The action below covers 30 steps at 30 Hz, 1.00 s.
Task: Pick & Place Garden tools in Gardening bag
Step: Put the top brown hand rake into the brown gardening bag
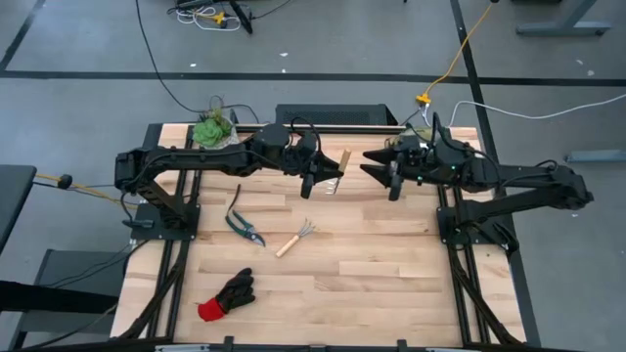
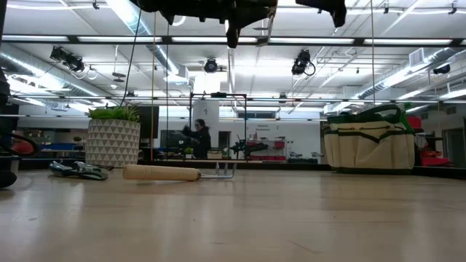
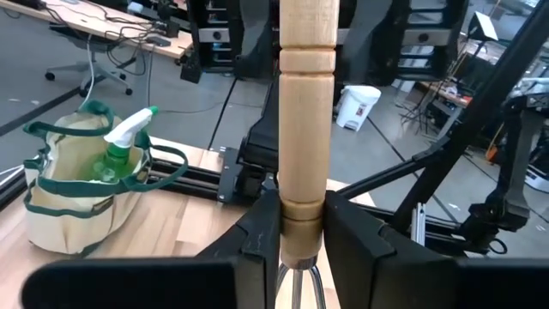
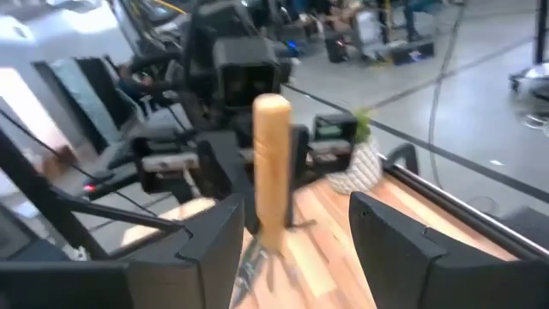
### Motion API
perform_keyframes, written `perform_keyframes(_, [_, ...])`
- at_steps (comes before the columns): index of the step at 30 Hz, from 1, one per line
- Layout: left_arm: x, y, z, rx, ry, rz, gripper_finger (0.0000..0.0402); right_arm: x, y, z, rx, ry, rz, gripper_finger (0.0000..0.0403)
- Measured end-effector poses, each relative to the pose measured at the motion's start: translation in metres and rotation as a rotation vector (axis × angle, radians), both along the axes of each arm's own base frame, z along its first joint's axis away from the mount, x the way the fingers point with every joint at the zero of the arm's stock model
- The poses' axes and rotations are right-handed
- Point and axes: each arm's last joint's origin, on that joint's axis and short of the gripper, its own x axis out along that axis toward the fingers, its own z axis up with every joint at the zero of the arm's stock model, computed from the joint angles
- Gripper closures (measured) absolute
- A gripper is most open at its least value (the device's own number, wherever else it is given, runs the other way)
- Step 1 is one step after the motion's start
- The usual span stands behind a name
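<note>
Above the middle of the light wooden table (image 1: 372, 284), the left gripper (image 3: 302, 249) has its dark fingers closed tight on the lower collar of a turned, pale wooden-handled hand tool (image 3: 306, 120), just where the steel shank leaves the wood. That tool is stiff and light, the smooth handle a little slippery, so a hold at the collar groove is sound. The right gripper (image 1: 391, 177) hangs close by, facing it, fingers partly open and empty.

The second wooden-handled tool, a small rake with wire tines (image 1: 295, 238), lies flat on the table; it should also be taken on the handle, not the springy tines. Dark-handled pruning shears (image 1: 244, 225) lie near it, heavier and hard, best gripped across both handles. The black glove with a red cuff (image 1: 226, 295) is soft and limp and will sag from any pinch.

Only the left wrist view shows the small green spray bottle (image 3: 120, 146) already standing in the beige canvas bag with green trim (image 3: 64, 206); the overhead view hides the bag under the right arm. The level view shows the bag (image 2: 369, 144) upright on the far side from the leafy plant in its white patterned pot (image 2: 113, 138). The right wrist view is blurred, so the held tool's head is probably the fork, though I cannot confirm.
</note>
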Motion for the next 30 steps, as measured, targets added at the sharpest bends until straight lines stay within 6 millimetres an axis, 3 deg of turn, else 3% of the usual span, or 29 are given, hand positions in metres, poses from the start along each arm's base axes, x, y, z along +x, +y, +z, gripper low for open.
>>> perform_keyframes(17, [0.0,0.001,0.0,-0.002,0.0,-0.004,0.0322,0.032,-0.015,-0.005,0.015,-0.096,0.044,0.0146])
perform_keyframes(30, [0.0,0.001,0.0,-0.021,0.002,-0.004,0.0322,0.046,-0.022,-0.01,0.01,-0.13,0.038,0.0144])
